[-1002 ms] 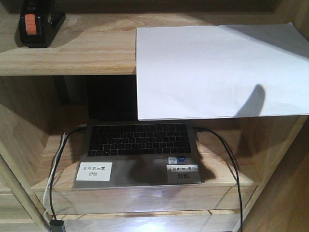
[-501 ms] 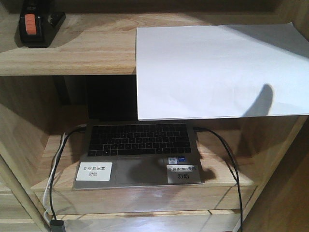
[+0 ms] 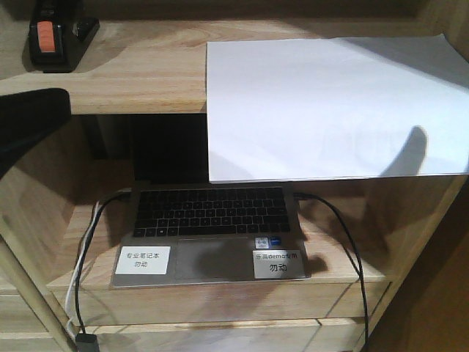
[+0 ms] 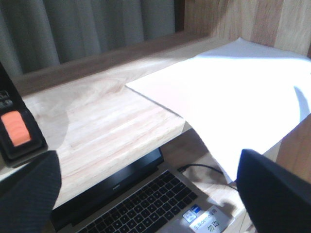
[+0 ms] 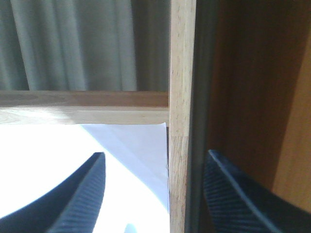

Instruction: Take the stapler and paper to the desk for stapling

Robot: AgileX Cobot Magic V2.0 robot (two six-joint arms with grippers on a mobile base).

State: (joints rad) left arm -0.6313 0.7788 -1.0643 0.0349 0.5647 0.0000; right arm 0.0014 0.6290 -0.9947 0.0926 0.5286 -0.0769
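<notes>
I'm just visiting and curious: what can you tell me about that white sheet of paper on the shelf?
The sheet of paper is plain white, blank and rectangular, lying flat with no folds showing. It rests on the upper wooden shelf board, well apart from the stapler at the left. Its front part juts past the board's edge, above the open laptop. A rounded shadow falls near its front right corner. Nothing grips it.

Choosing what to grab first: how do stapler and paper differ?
The stapler is small and black with an orange patch; the paper is large, flat and white. The stapler sits back on the shelf; the paper overhangs its front edge. Both rest on the same shelf.
</notes>
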